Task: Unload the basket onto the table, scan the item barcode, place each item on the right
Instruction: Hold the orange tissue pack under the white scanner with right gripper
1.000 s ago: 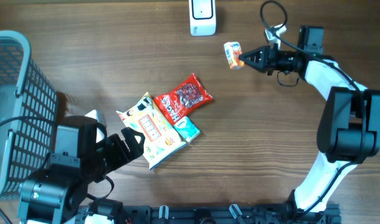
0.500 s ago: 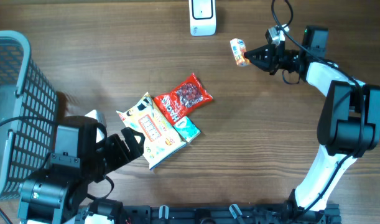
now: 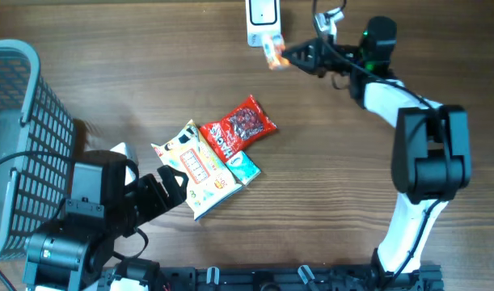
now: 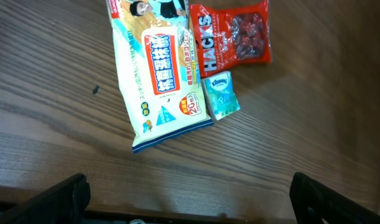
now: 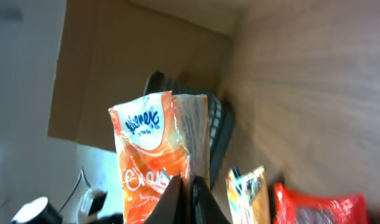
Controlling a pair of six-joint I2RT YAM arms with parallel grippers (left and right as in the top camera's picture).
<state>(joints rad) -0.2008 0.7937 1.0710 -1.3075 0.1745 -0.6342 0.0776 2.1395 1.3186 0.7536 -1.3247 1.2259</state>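
Lower left of the overhead view: I see the left claw (image 3: pixel 167 187) spread fully wide, gripping nothing, near the wipes pack (image 3: pixel 200 168). Frame centre: the wipes pack, candy bag (image 3: pixel 240 126) and blue tissue pack (image 3: pixel 245 168) lie touching. Top centre: the right claw (image 3: pixel 289 56) is clamped tight on the orange tissue pack (image 3: pixel 272 50), held just beside the scanner (image 3: pixel 263 20).

"HACKS" in white capitals on red bag (image 4: pixel 230 37), mid-tabletop. "Kleenex" on orange packet (image 5: pixel 153 165), likewise on small teal packet (image 4: pixel 221 102). "20" in a badge on white-and-blue pack (image 4: pixel 158 81); large East Asian characters there, not deciphered.
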